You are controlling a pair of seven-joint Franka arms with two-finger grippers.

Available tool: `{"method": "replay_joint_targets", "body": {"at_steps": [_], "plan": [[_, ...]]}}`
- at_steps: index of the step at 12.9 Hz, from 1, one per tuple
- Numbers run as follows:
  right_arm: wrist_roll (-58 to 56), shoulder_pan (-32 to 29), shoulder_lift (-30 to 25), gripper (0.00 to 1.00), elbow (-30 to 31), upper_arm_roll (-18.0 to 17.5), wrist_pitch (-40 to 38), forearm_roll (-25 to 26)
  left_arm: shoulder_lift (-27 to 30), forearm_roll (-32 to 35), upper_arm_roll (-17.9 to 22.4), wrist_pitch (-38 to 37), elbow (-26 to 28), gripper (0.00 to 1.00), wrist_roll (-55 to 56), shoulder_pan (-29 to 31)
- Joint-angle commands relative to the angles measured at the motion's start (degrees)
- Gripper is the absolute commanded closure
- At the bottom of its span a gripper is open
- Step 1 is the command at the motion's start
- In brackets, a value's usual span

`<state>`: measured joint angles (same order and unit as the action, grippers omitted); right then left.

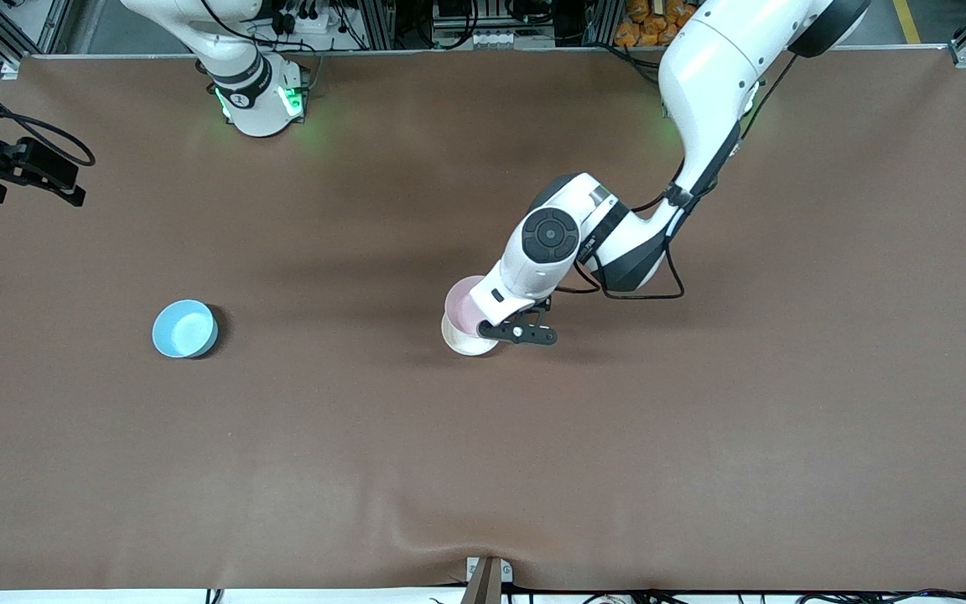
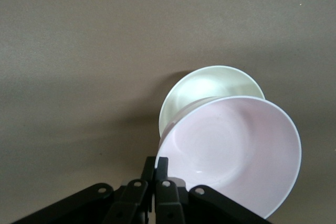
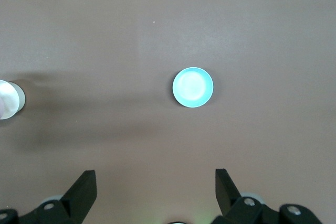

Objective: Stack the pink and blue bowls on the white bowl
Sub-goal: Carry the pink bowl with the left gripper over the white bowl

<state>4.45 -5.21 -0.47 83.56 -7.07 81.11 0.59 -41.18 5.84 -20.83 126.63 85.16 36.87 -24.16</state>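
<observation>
My left gripper (image 1: 487, 319) is shut on the rim of the pale pink bowl (image 1: 460, 304) and holds it tilted just over the white bowl (image 1: 466, 341), which stands near the table's middle. In the left wrist view the fingers (image 2: 157, 165) pinch the pink bowl (image 2: 231, 153) at its edge, and it covers part of the white bowl (image 2: 210, 85). Whether the two bowls touch does not show. The sky blue bowl (image 1: 184, 329) stands alone toward the right arm's end, and also shows in the right wrist view (image 3: 193, 87). My right gripper (image 1: 72, 191) waits open and empty, high over that end (image 3: 155, 182).
The brown table (image 1: 701, 436) carries only the three bowls. The cloth is slightly wrinkled at the edge nearest the front camera, by a small bracket (image 1: 487, 575). The white bowl shows at the edge of the right wrist view (image 3: 8, 99).
</observation>
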Motion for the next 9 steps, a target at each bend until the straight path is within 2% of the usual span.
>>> {"method": "replay_joint_targets", "body": {"at_steps": [1,9], "plan": [[0.12,-0.94,0.73,0.0,-0.85,-0.57,-0.77,-0.94,-2.14,1.2,0.36,3.78,-1.93,1.0,0.04,-0.44],[0.12,-0.94,0.73,0.0,-0.85,-0.57,-0.69,-0.94,-4.78,1.2,0.36,5.47,-3.07,1.0,-0.75,-0.71]]}}
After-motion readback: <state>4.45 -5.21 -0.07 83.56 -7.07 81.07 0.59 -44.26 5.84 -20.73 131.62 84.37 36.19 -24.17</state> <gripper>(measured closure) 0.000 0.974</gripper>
